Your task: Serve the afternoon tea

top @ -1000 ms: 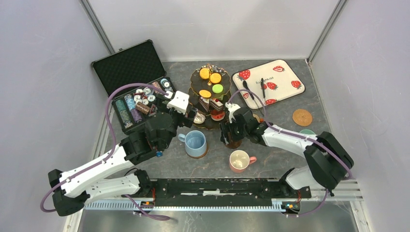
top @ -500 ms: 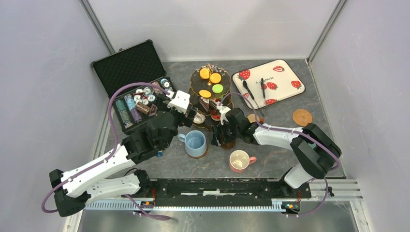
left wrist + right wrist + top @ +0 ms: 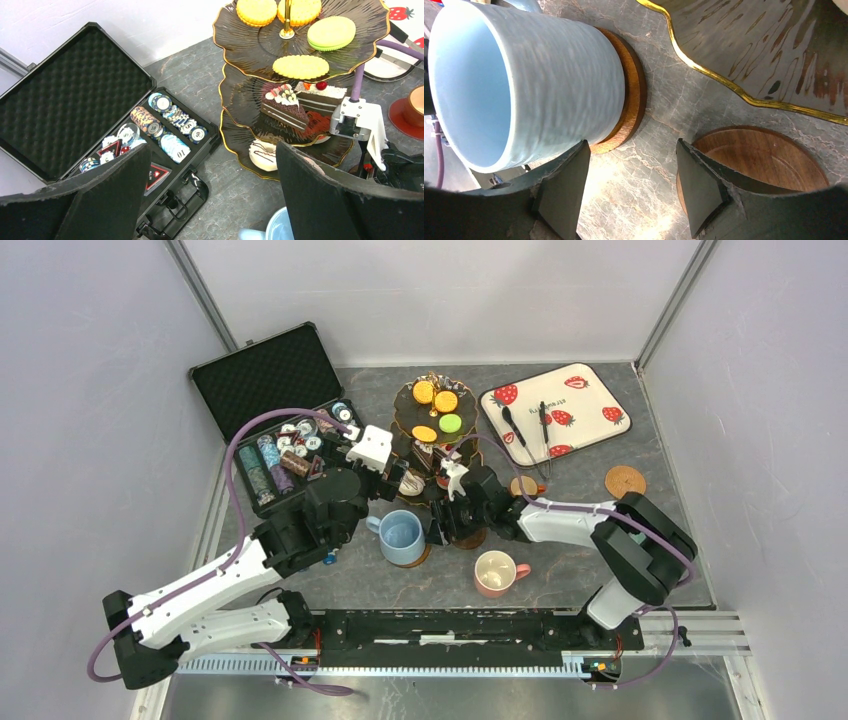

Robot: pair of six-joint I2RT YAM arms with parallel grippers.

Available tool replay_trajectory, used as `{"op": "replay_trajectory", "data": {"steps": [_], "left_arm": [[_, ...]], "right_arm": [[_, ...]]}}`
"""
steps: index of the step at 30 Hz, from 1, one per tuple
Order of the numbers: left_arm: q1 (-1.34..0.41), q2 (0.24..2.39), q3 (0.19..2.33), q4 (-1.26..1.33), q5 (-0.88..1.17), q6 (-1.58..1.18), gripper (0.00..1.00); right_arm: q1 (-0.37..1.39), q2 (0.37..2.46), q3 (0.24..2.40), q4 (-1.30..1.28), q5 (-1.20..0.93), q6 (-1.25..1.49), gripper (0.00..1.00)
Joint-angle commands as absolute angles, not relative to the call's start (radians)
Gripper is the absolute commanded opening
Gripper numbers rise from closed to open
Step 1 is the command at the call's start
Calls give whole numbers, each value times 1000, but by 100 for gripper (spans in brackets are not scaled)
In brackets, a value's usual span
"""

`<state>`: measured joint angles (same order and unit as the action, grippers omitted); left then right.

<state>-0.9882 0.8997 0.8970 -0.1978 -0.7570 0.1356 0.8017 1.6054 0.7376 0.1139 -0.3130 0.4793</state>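
Note:
The dark three-tier gold-rimmed stand (image 3: 400, 410) holds macarons (image 3: 436, 397), cake slices (image 3: 282, 104) and a white donut (image 3: 262, 152). The blue mug (image 3: 403, 536) stands on a round coaster (image 3: 630, 100). My right gripper (image 3: 438, 528) is open and empty, low over the table between the blue mug (image 3: 524, 85) and a bare wooden coaster (image 3: 769, 157). My left gripper (image 3: 392, 490) is open and empty, above the table between the poker chip case and the stand's bottom tier (image 3: 240, 132). The pink mug (image 3: 495, 572) stands near the front. A small brown mug (image 3: 522, 485) shows behind the right arm. The green mug is hidden.
The open black case of poker chips (image 3: 285, 440) lies at the back left. A strawberry-print tray (image 3: 590, 400) with black tongs sits at the back right. Another round coaster (image 3: 625, 482) lies on the right. The enclosure's walls close in the table.
My right gripper has moved left, off the bare wooden coaster and toward the blue mug. The left arm has barely moved.

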Motion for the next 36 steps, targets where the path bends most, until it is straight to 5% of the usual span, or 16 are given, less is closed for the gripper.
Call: {"op": "replay_trajectory", "data": {"steps": [1,9,19,36], "left_arm": [[-983,896,908,-155,-758,152,100],[-982,893,917,-173,-716,126,100],[-983,881,918,-174,-726,127,100],[-983,886,910,-166,-730,131,100]], "right_arm": [[807,1540,727,135,-266,476,70],[803,1448,745,-106,-24,365,63],[806,1493,719,-65,-31,380,24],[854,1630,743,118,-141,464,23]]}}
